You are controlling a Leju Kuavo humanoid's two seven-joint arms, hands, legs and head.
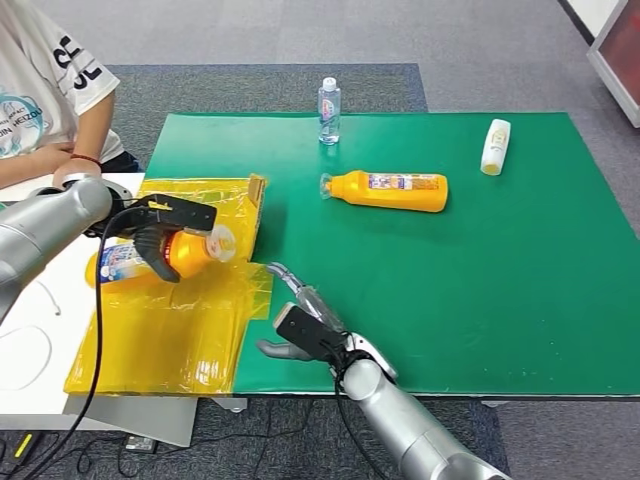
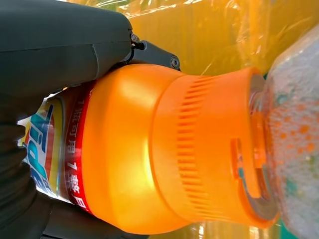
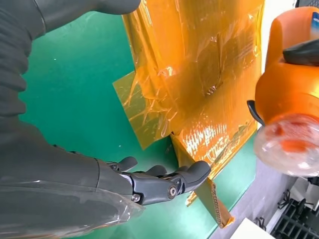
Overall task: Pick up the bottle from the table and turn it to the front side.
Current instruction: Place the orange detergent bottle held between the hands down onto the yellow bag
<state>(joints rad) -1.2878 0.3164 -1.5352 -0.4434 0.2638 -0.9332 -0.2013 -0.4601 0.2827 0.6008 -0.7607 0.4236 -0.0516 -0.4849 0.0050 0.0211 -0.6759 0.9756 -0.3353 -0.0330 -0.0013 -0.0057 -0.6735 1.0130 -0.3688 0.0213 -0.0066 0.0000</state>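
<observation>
Your left hand (image 1: 162,235) grasps the orange bottle (image 1: 189,252), long axis level, cap toward your right hand (image 1: 306,325), which waits released nearby over the worktop (image 1: 468,300).

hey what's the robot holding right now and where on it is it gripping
The left robot hand grips an orange bottle around its body, near the label. The right robot hand holds nothing.

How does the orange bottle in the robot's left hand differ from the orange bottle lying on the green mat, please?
The held bottle is gripped by the left hand above the yellow plastic sheet; the mat bottle lies untouched on the green mat. The held bottle's clear cap points right in the head view, the mat bottle's left. Both are orange, lie roughly sideways and carry labels.
</observation>
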